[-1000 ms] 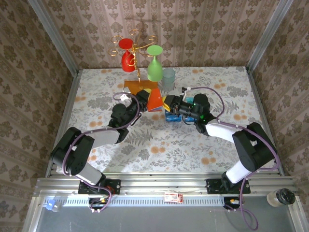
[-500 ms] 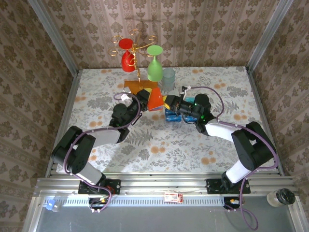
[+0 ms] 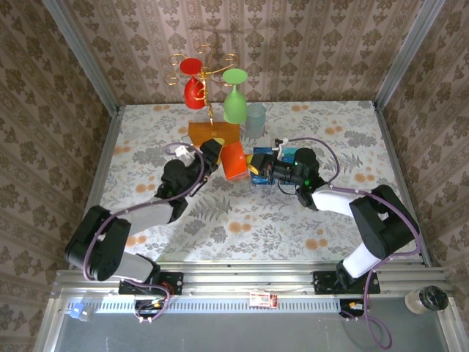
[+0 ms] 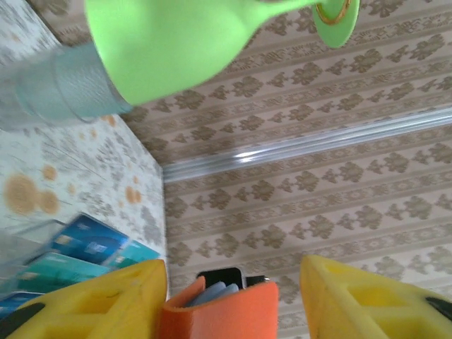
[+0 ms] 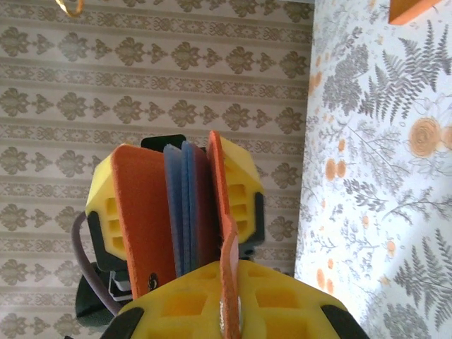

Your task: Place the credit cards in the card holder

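Observation:
The orange card holder (image 3: 233, 160) is held up above mid-table between my two grippers. My left gripper (image 3: 217, 152) is open. Its yellow fingers (image 4: 92, 304) flank the holder (image 4: 220, 313), with a gap on the right side. My right gripper (image 3: 256, 166) is shut on the holder's thin orange flap (image 5: 229, 279). Between the orange covers I see the grey-blue pockets (image 5: 181, 205). Blue and teal credit cards (image 3: 264, 176) stand in a clear rack just behind the right gripper, and the same cards (image 4: 88, 241) show in the left wrist view.
A gold wire stand at the back holds a red goblet (image 3: 193, 86) and a green goblet (image 3: 234, 104) over an orange base (image 3: 209, 132). A clear cup (image 3: 256, 117) stands beside it. Patterned walls close in the table on three sides.
My left gripper has opened off the card holder and drawn back a little. The right gripper closed on the flap, and the holder now sits lower and squarer.

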Available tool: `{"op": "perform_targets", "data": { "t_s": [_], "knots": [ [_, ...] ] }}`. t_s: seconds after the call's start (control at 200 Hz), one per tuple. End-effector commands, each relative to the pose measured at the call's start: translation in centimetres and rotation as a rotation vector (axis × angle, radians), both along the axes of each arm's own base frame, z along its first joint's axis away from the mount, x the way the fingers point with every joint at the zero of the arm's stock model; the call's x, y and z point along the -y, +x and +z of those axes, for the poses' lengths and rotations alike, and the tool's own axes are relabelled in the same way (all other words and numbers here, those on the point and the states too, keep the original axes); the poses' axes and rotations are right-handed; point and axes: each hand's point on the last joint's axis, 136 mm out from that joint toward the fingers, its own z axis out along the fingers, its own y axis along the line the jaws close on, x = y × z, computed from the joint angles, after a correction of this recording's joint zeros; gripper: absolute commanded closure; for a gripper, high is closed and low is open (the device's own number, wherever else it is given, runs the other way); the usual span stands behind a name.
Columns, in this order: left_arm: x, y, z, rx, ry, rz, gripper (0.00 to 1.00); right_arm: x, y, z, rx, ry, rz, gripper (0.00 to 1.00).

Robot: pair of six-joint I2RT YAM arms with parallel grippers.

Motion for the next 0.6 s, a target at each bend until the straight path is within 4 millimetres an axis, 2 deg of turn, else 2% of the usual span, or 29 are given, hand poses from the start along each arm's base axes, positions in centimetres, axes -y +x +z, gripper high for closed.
{"op": "perform_targets", "data": {
  "t_s": [0.0,0.085,0.3,0.59],
  "knots": [
    [-1.2,-0.7,-1.6,-0.009,0.153,-0.006,0.44,0.4,-0.8,0.3,0.037,-0.017,0.019,1.0],
    [-1.4,-1.4,-2.6,-0.05,0.315,-0.038,0.42,0.5,-0.9,-0.5,0.023,-0.029,0.014,1.0],
    [-0.8,-2.9,-2.2,-0.06,0.761,-0.15,0.39,0.9,-1.2,-1.8,0.002,-0.053,0.003,1.0],
    [1.1,-3.5,-2.3,-0.014,1.099,-0.236,0.36,1.1,-1.5,-3.1,-0.02,-0.07,-0.001,1.0]
  ]
}}
